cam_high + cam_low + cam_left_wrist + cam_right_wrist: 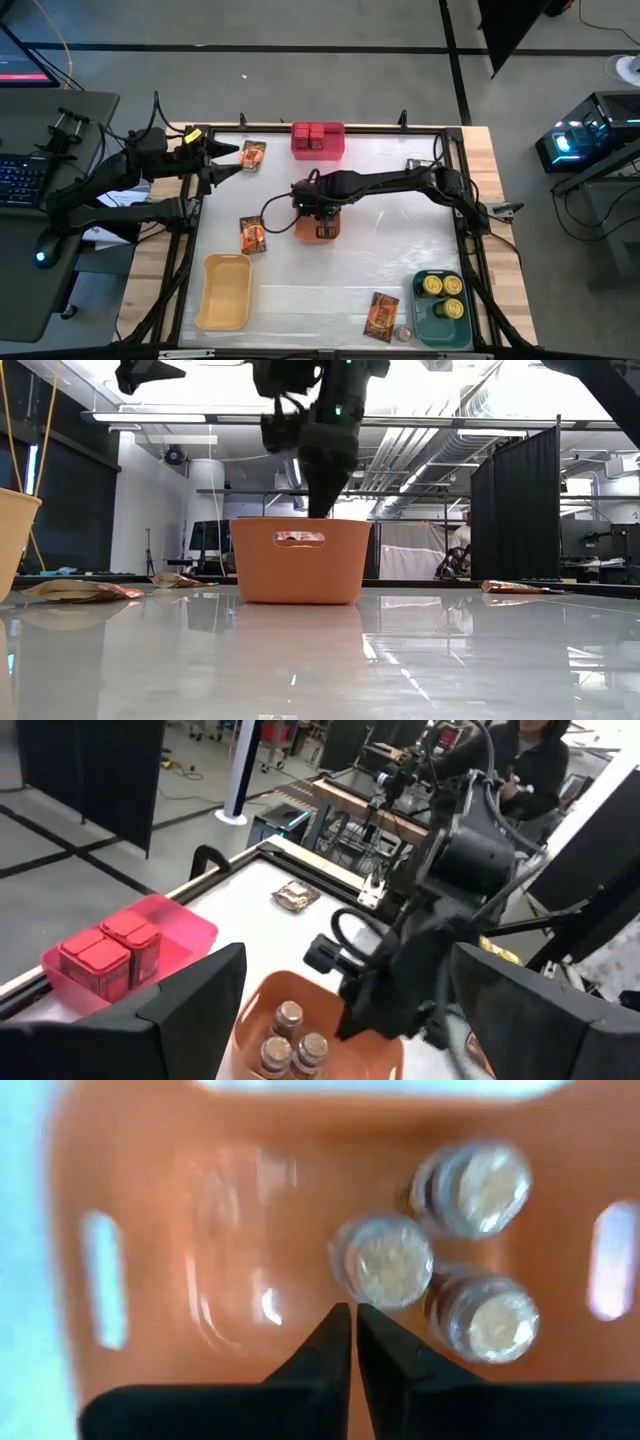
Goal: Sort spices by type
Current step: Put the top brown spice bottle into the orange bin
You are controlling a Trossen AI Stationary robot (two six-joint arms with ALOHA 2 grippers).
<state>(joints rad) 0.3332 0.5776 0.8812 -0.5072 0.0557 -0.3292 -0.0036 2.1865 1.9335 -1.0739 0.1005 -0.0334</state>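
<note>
An orange bin [318, 230] near the table's middle holds three pale-lidded jars [385, 1260], which stand upright on its floor. My right gripper [353, 1318] points down over the bin, beside the middle jar. It is shut with nothing between its fingers. Raised at the far left, my left gripper [225, 160] is open and has nothing in it. Red boxes [318, 136] sit in a pink bin [318, 152] at the far edge. Yellow-topped tins [441, 295] sit in a green bin [440, 322] at the near right. Four printed packets [253, 155] [252, 235] [381, 316] lie flat on the table.
An empty yellow bin [224, 290] stands at the near left. A small round jar [403, 333] stands by the green bin. Black rails frame the white table. A person shows beyond the table in the left wrist view.
</note>
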